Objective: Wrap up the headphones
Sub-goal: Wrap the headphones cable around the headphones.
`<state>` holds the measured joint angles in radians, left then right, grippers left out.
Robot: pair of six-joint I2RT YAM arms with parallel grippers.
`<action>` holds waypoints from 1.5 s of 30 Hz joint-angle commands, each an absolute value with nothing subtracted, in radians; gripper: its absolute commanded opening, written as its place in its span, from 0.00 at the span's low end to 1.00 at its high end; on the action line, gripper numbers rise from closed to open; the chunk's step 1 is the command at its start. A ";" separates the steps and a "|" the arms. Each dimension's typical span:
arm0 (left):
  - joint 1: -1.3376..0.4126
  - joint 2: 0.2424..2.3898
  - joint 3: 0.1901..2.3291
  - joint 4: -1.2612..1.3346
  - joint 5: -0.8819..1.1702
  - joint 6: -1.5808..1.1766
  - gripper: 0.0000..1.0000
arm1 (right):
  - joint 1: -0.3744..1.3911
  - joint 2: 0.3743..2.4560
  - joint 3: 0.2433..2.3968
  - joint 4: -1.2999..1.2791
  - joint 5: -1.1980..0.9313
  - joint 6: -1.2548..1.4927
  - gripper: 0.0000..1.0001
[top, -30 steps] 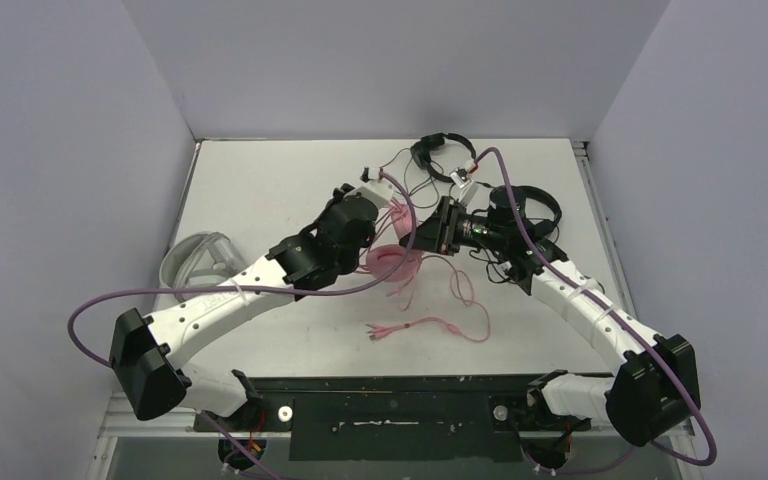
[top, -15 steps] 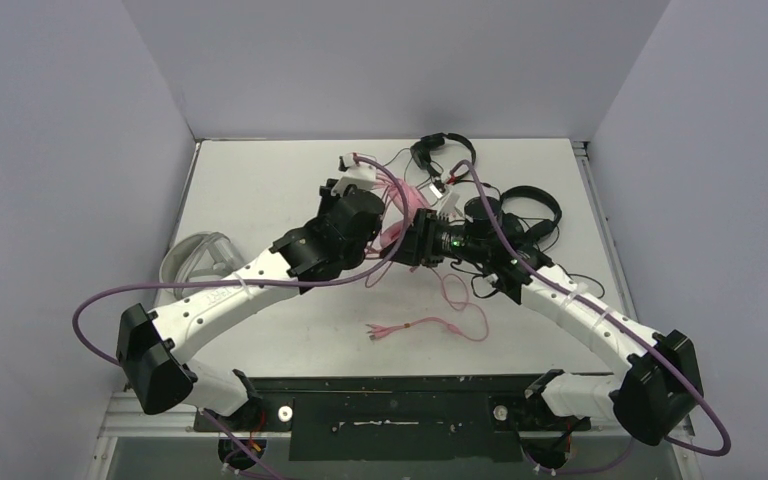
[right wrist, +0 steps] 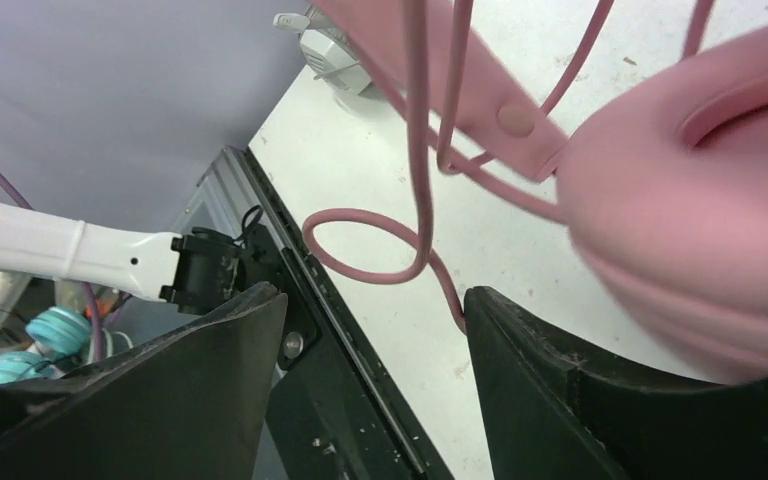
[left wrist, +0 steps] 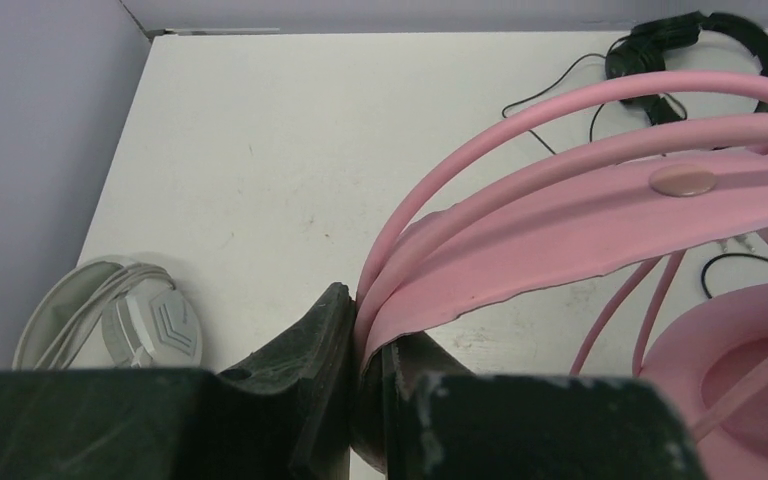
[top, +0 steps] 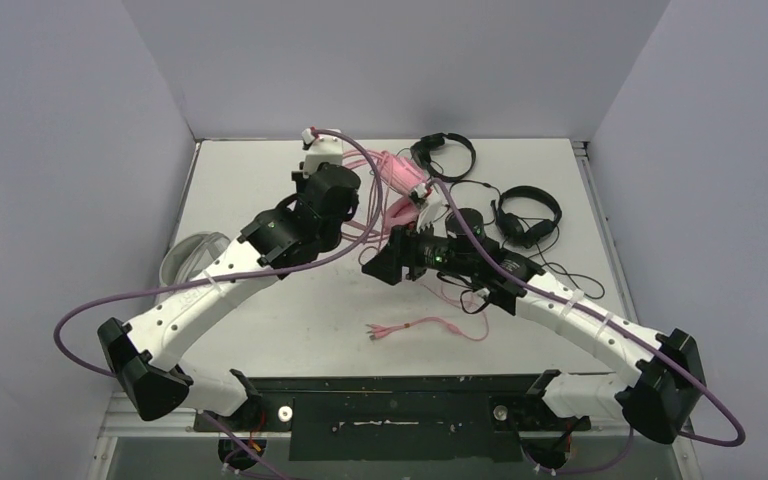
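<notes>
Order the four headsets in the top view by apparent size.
1. pink headset, held nearer the camera, so unsure.
2. white-grey headset, partly under the left arm.
3. right black headset and far black headset look alike.

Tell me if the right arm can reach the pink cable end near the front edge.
Probably yes: the right claw hangs open just beyond the pink cable end, nothing lying between them.

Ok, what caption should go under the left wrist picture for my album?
Left gripper clamped on the pink headphones, white-grey headset resting on the table beyond.
</notes>
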<state>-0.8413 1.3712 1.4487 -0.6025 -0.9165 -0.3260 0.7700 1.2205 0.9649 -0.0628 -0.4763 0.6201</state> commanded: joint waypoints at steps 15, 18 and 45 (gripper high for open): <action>-0.715 1.304 1.721 -0.702 -0.767 -0.530 0.00 | 0.942 0.872 0.559 0.271 -0.116 0.221 0.80; -0.709 1.303 1.766 -0.751 -0.750 -0.552 0.00 | 0.938 0.869 0.524 0.294 -0.096 0.182 0.74; -0.688 1.307 1.903 -0.872 -0.642 -0.602 0.00 | 0.794 0.958 0.479 0.507 -0.089 0.011 1.00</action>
<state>-0.6964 1.3376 1.7962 -0.9512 -0.6704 -0.5396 0.8341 0.8654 0.4946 0.3656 -0.0822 0.0582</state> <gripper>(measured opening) 0.096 0.998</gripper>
